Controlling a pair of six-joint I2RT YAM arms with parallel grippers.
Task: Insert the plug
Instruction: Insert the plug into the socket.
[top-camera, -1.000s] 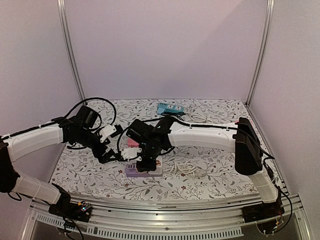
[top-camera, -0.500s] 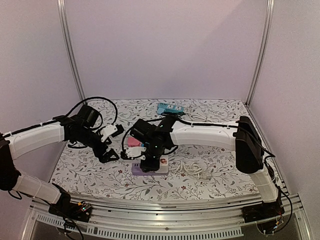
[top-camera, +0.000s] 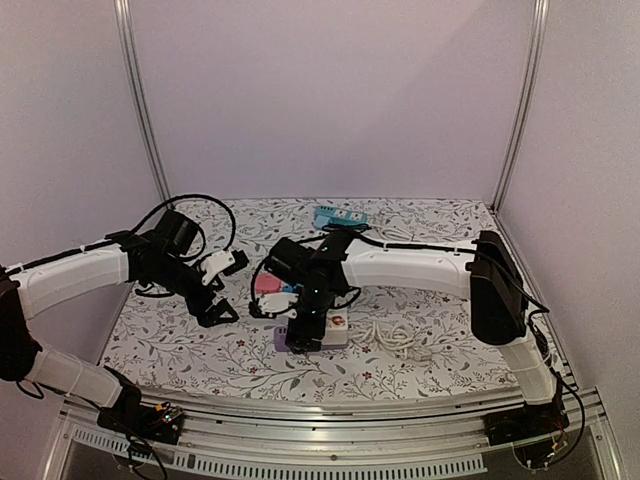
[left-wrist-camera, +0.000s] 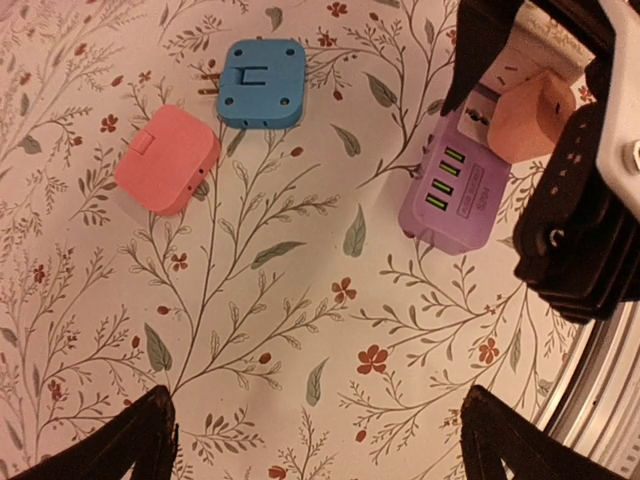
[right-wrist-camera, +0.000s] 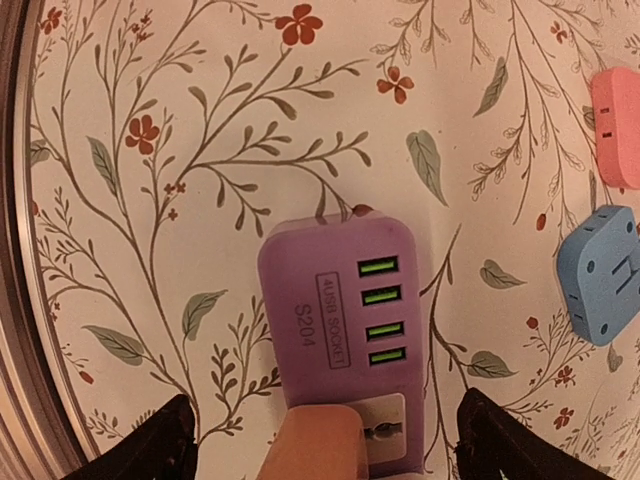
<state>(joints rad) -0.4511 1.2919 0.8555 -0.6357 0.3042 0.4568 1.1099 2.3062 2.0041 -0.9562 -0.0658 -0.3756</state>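
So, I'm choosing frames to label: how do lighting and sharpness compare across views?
Top view: cool, dim, small things soft. Left wrist: warm cast, purple power strip sharp, fingers dark silhouettes. Right wrist: warm, strip's label legible, left edge bowed by the lens.

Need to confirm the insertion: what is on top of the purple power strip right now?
An orange plug stands on the purple power strip's socket face, beside four green USB ports. Its prongs are covered, so how deep it sits cannot be seen.
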